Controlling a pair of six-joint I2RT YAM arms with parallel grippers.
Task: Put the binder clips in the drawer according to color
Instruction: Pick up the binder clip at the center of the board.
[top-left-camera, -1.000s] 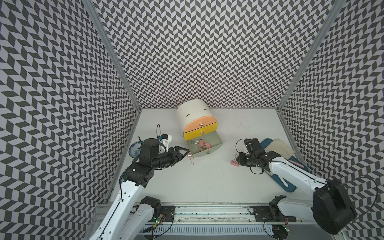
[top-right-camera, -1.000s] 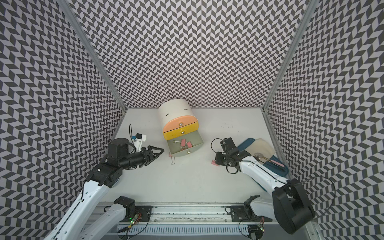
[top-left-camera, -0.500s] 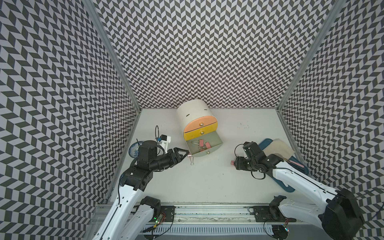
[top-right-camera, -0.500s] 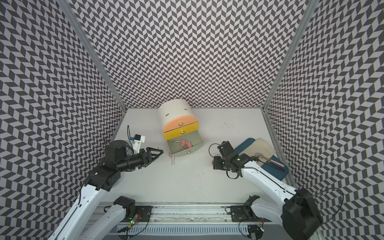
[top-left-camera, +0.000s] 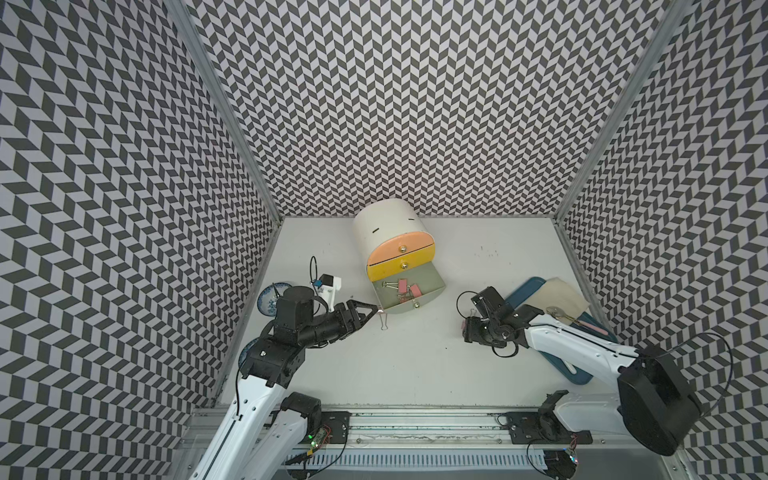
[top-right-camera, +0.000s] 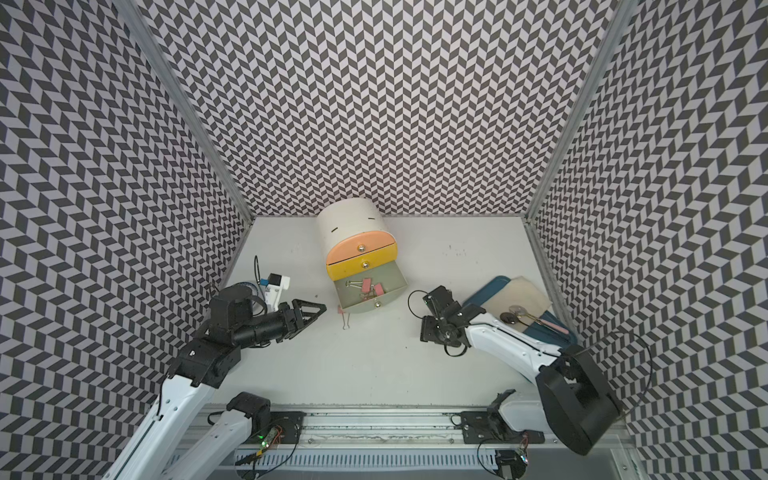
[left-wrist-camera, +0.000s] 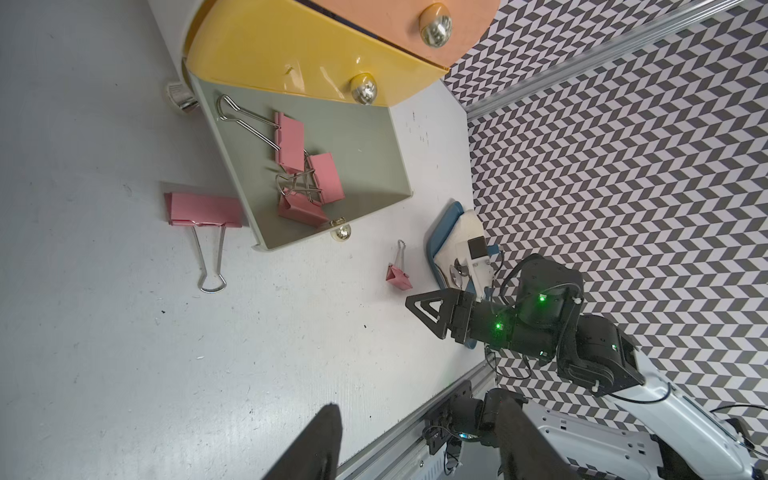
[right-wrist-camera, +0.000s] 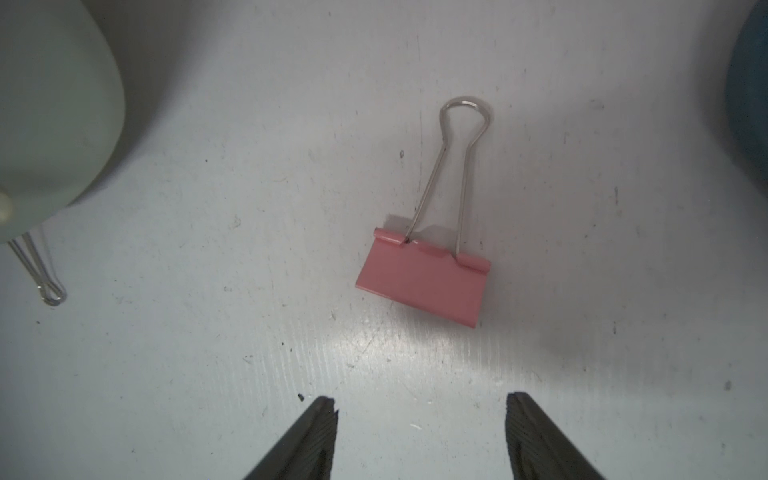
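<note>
The drawer unit has an orange and a yellow drawer shut. Its grey bottom drawer (top-left-camera: 428, 282) (top-right-camera: 392, 278) (left-wrist-camera: 365, 145) is pulled out, with three pink binder clips (top-left-camera: 402, 286) (top-right-camera: 366, 284) (left-wrist-camera: 291, 143) in it. Another pink clip (left-wrist-camera: 203, 210) (top-right-camera: 340, 309) lies on the table against that drawer's left front corner. My left gripper (top-left-camera: 374, 309) (top-right-camera: 322, 307) (left-wrist-camera: 417, 411) is open and empty, with its tips high above the table. A further pink clip (right-wrist-camera: 424, 282) (left-wrist-camera: 399, 278) lies flat on the table. My right gripper (right-wrist-camera: 419, 405) (top-left-camera: 467, 330) hovers open just short of it.
A blue board (top-left-camera: 523, 291) with a beige cloth (top-left-camera: 561, 295) and a pink-handled utensil (top-left-camera: 590, 326) lies at the right wall. A blue patterned plate (top-left-camera: 268, 297) sits at the left wall, behind my left arm. The drawer's pale front (right-wrist-camera: 50, 124) is near the right gripper.
My right gripper has opened near the pink clip, which still lies on the table. The right arm moved slightly down and to the left. The left arm shifted a little toward the front.
</note>
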